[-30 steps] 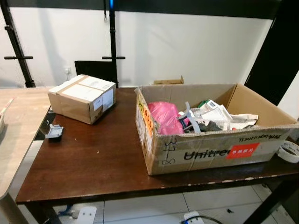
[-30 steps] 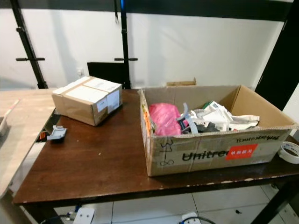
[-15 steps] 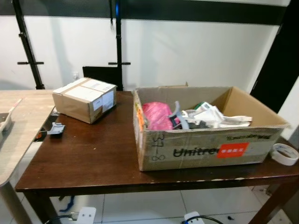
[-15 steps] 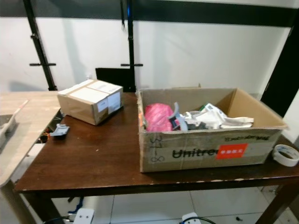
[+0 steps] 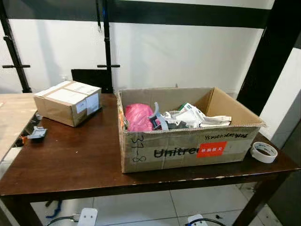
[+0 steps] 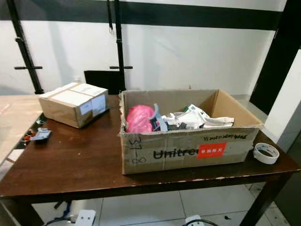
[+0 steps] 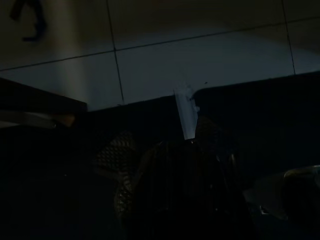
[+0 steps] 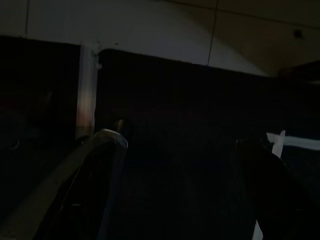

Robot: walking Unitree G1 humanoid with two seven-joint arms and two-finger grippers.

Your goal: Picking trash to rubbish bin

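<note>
Right, logging what I have on screen from the head camera and both wrists.

Surface: one dark brown wooden surface (image 5: 80,155) carries everything I count here.

Trash: sits inside one open cardboard box (image 5: 188,148) on the surface, towards my right; I see a pink bag (image 5: 137,117) at its left end, with crumpled white paper and packaging (image 5: 190,115) and a grey plastic piece (image 5: 157,120) beside it.

Box markings: dark lettering and a red label on the front wall, handwritten figures near the left corner.

Other things around: one sealed brown parcel (image 5: 68,102) at the back left, well apart from the open box; one small grey gadget (image 5: 36,133) near the left edge; one roll of white tape (image 5: 263,151) lying flat at the right edge, just beside the open box.

Neighbouring furniture: a lighter wooden top (image 5: 11,117) adjoins on the left.

Behind: white wall, black metal uprights (image 5: 106,44), a dark panel behind the parcel.

Floor: pale tiles, with white plugs and cables under the surface.

Left end effector: wrist view very dark; I cannot tell its opening or hold.

Right end effector: wrist view equally dark; I cannot tell either.
</note>
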